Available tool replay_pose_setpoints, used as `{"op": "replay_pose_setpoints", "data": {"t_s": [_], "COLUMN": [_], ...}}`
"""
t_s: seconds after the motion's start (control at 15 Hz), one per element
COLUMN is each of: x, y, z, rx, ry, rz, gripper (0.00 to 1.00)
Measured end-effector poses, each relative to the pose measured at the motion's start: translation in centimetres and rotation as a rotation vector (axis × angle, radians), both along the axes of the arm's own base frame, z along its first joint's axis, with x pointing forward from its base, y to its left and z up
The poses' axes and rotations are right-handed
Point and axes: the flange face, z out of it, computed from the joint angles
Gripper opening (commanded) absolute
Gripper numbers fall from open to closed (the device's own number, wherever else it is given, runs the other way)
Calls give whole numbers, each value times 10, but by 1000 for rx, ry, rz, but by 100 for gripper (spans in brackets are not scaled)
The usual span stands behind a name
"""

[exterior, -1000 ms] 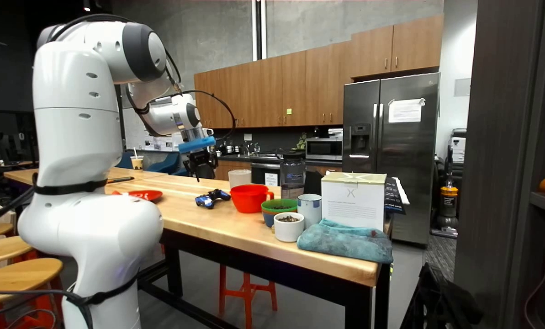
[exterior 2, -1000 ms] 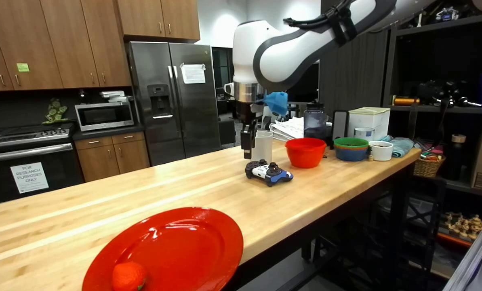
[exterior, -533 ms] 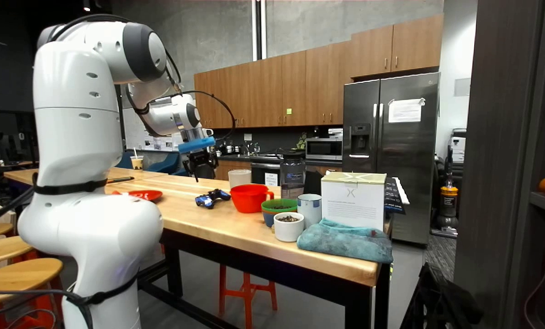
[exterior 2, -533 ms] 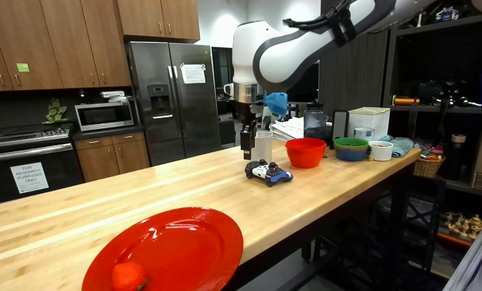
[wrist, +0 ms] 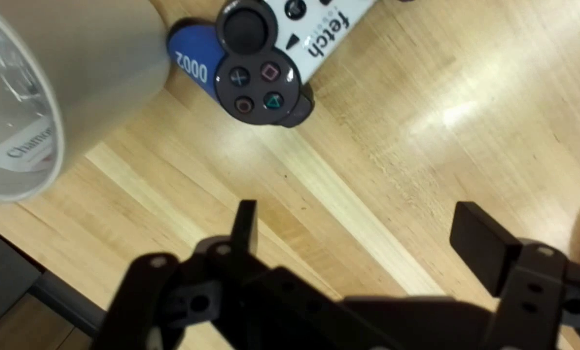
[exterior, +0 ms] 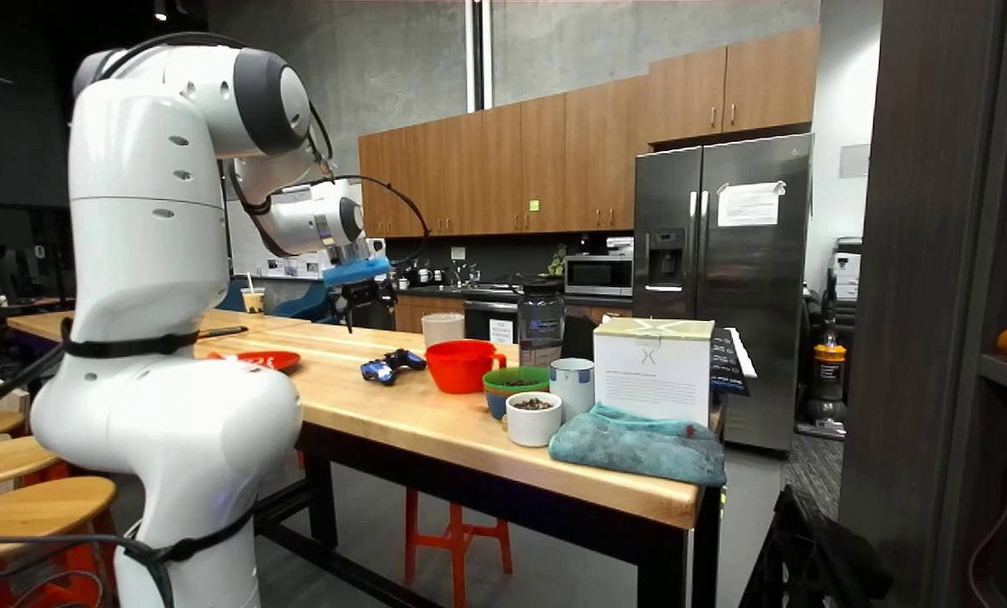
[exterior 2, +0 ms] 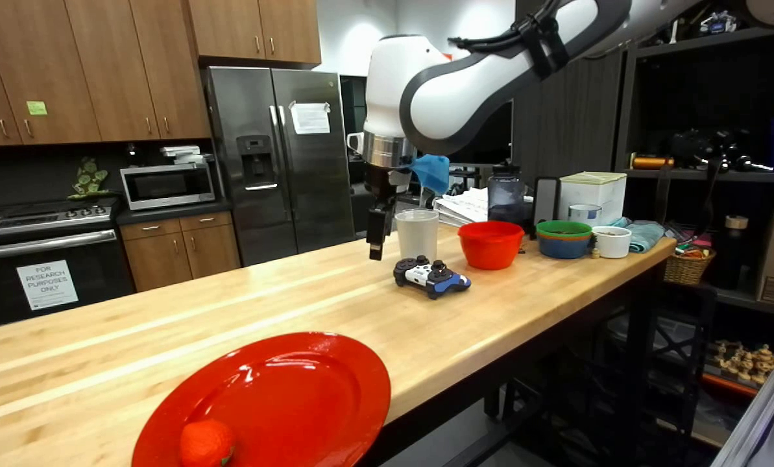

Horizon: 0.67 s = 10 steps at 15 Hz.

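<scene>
Above the long wooden table (exterior 2: 283, 285), the gripper (wrist: 355, 221) hangs with its jaws wide apart, wood grain showing between them.
Toward the far end in an exterior view stands the white box (exterior 2: 594, 193); nearer lies the red plate (exterior 2: 309, 395). The red handled bowl (exterior: 461, 365) partly hides the pale cup (exterior: 442, 328) in an exterior view. In the wrist view that cup stands right by the blue grip of the game controller (wrist: 258, 73), closing off that side; whether they touch cannot be told. The controller lies on the table, below the gripper and off to one side. Smallest is the red fruit (exterior 2: 206, 443), with a bit of green, on the plate.
</scene>
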Motion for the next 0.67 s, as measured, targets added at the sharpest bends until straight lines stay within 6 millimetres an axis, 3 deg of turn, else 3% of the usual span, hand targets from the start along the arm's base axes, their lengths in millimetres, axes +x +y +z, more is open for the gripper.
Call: {"op": "replay_pose_setpoints", "data": {"t_s": [0.67], "x": [-12], "y": [53], "z": [9], "rx": [258], "ry": [-20], "rz": [166], "gripper": [100]}}
